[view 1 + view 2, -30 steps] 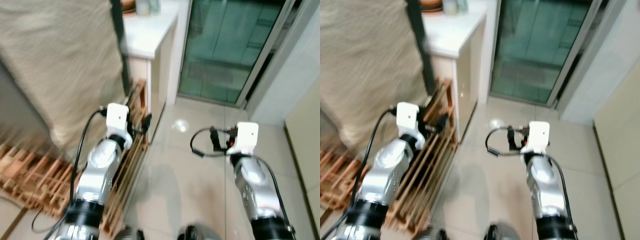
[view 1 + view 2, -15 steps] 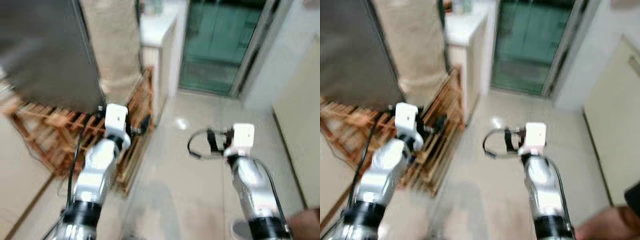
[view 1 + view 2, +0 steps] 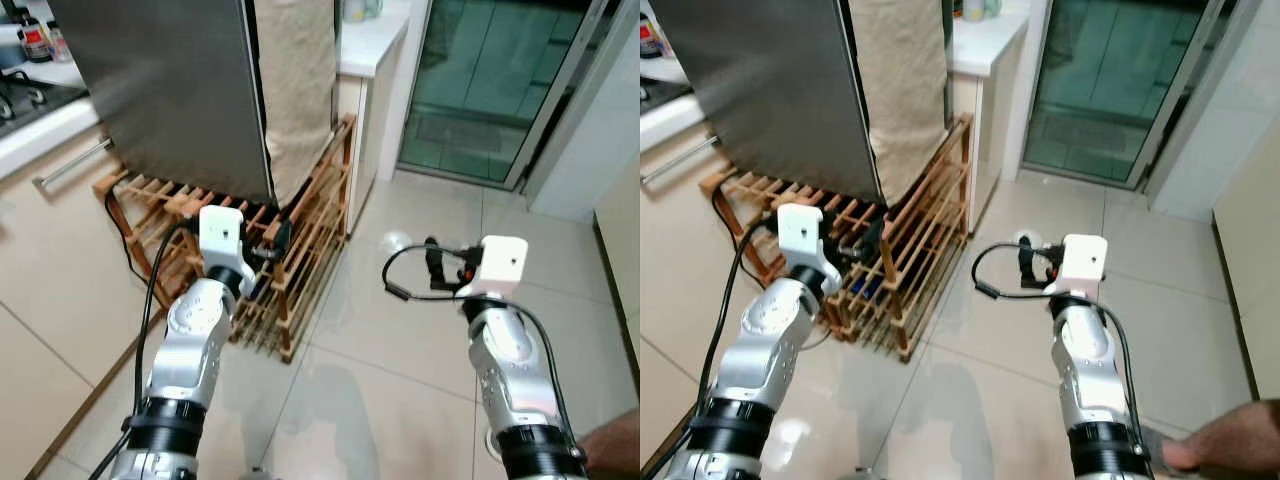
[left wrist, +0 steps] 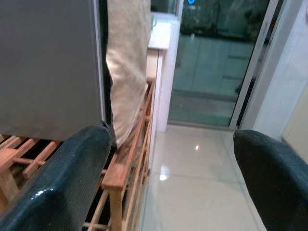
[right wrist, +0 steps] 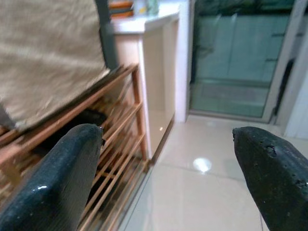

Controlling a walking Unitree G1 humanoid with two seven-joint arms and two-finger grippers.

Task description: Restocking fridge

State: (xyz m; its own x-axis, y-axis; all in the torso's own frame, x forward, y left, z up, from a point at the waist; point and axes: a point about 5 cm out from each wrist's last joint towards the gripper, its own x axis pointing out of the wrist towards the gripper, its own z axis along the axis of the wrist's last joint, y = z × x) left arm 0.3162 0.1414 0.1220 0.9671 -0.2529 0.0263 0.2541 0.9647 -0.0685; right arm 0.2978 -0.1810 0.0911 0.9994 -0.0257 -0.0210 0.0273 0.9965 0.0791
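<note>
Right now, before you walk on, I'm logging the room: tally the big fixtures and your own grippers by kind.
Grey fridge: 1
Wooden slatted rack under it: 1
Beige cloth hanging at the fridge's side: 1
White counters: 2
Glass sliding door: 1
Grippers, both open and empty: 2, left gripper, right gripper
Total: 8

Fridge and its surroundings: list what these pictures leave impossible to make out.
- Fridge: top cut off by the head views' upper edge; door closed, contents hidden.
- Its side: covered by a beige cloth.
- Wooden rack: dark items between the slats, too shadowed to identify.
- Bottles on the counter: too small to read.
- Left gripper, right gripper: open, empty.
</note>
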